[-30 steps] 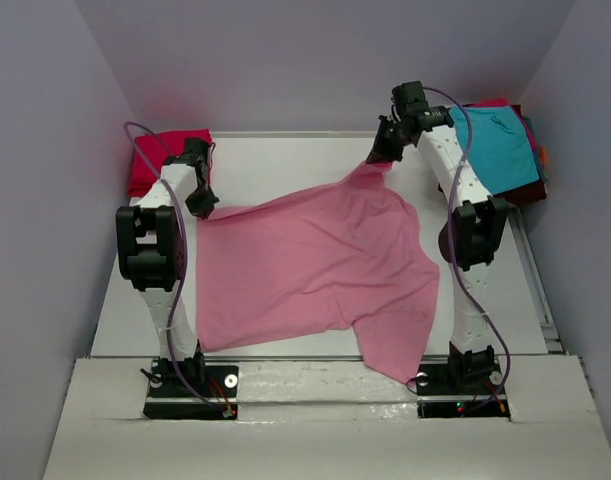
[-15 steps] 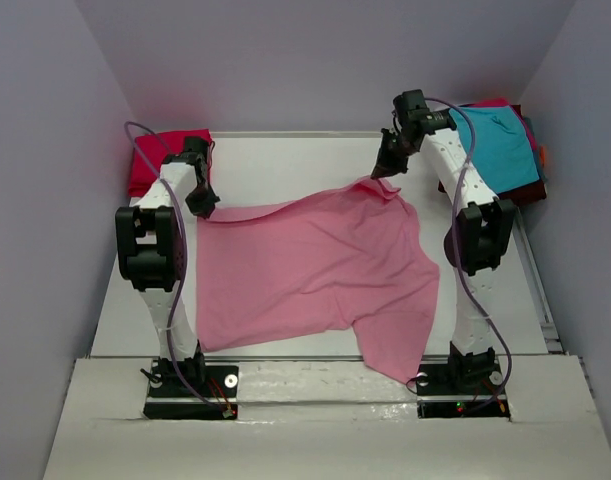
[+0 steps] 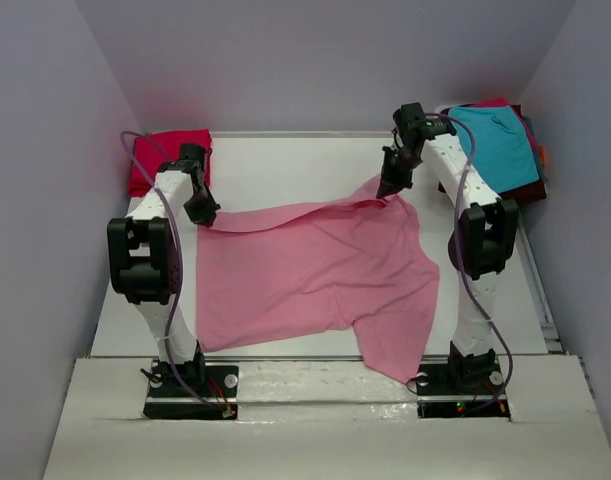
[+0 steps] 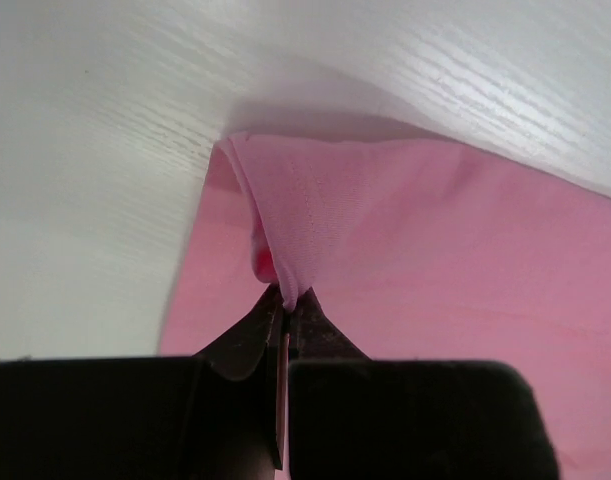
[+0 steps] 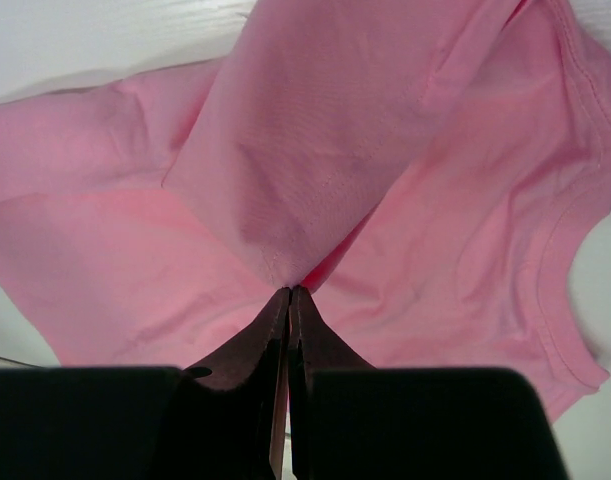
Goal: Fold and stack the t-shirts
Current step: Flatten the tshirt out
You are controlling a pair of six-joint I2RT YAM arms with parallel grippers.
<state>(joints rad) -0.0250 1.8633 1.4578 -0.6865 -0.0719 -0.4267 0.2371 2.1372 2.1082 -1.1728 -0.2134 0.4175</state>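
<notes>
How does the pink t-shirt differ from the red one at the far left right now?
The pink t-shirt lies spread open across the middle of the table; the red t-shirt sits folded compactly at the far left corner. The pink t-shirt is pinched along its far edge by the left hand and right hand, both shut on it; the red t-shirt is untouched. One is pale pink, the other deep crimson. Both are plain, solid-colour tees.
</notes>
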